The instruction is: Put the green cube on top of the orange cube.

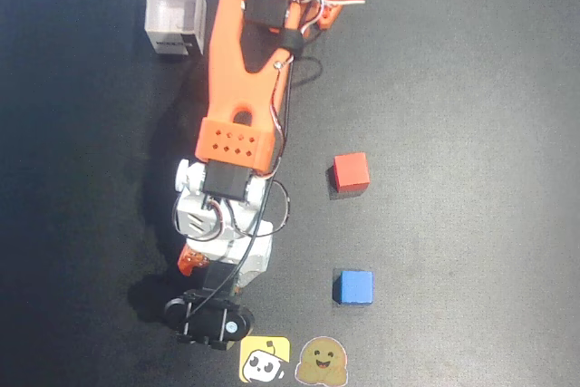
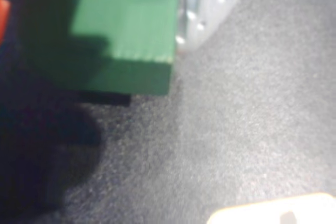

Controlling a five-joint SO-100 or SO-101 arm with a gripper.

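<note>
1. One green cube (image 2: 126,40) sits between the tool's (image 2: 100,35) fingers in the wrist view, low over the bench (image 2: 236,129); clamped or loose, I cannot tell.
2. Red cube (image 1: 351,171) and blue cube (image 1: 353,286) lie apart.

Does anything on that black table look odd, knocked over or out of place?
Nothing looks spilled or broken. The red cube and blue cube sit flat and apart, and the white box stands open at the top left of the overhead view. The green cube sits by the gripper's pale finger in the wrist view.
</note>
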